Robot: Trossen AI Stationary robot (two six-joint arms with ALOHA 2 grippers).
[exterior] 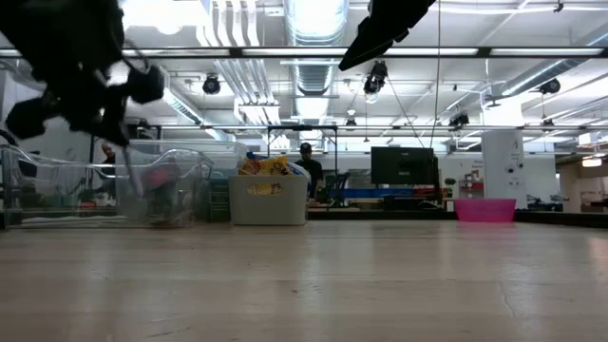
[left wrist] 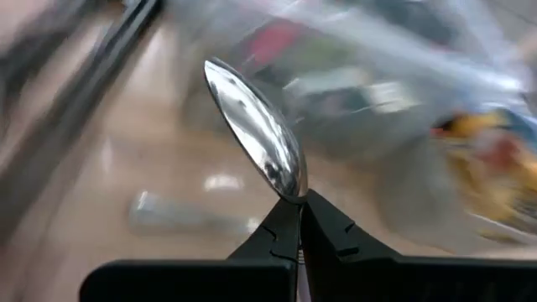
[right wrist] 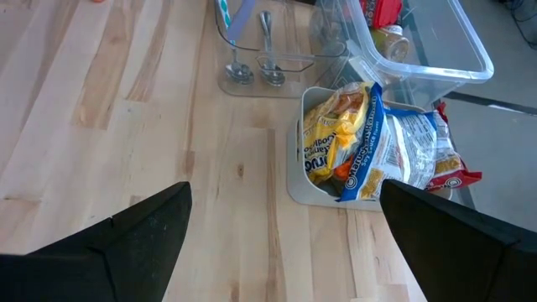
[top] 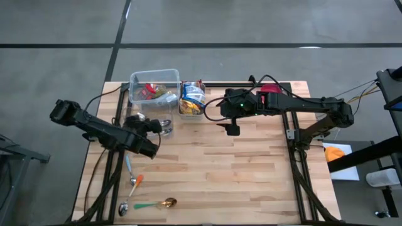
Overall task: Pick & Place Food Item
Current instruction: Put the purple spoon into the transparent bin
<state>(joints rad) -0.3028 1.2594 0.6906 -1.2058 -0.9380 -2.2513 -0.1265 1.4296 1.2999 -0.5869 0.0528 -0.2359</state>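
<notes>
**Spoon pinched, tray close by**

The spoon [left wrist: 256, 126] is clamped by its neck in the left gripper [left wrist: 299, 220], bowl leading, above the table's [top: 239, 163] ten-o'clock area. Just beyond lies a clear tray [top: 164, 126] holding utensils, beside the clear bin [top: 154, 86] and the bag-filled white tub [top: 191, 100]. To finish well, I'd tip the handle down over the tray before letting go; the blurred wrist view makes alignment hard to judge. The left arm reaches in low from nine o'clock. The right gripper [top: 232, 127] hovers near centre, spread wide and empty.
</notes>
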